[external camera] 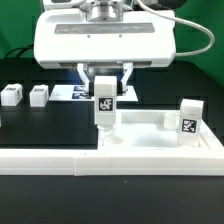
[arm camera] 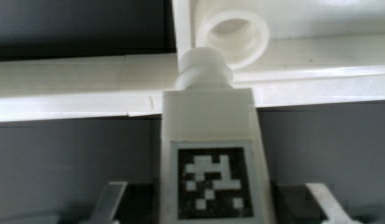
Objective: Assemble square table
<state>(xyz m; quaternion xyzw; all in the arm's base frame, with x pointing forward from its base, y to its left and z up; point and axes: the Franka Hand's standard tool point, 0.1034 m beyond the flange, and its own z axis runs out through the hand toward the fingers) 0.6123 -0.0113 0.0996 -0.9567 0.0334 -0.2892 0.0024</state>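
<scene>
While my pincer (external camera: 105, 90) stands partly closed on an upright leg (external camera: 104, 108), fingers (arm camera: 111, 203) pressed to either side of its tagged face, the leg's round peg (arm camera: 203, 70) sits just beside a corner socket (arm camera: 235, 35) of the square table's white slab (external camera: 150, 140). In the exterior view a second leg (external camera: 187, 117) stands on the slab at three o'clock from the held one. A third leg (external camera: 39, 95) and a fourth leg (external camera: 12, 95) sit on the dark table (external camera: 50, 125) at nine o'clock, close together.
</scene>
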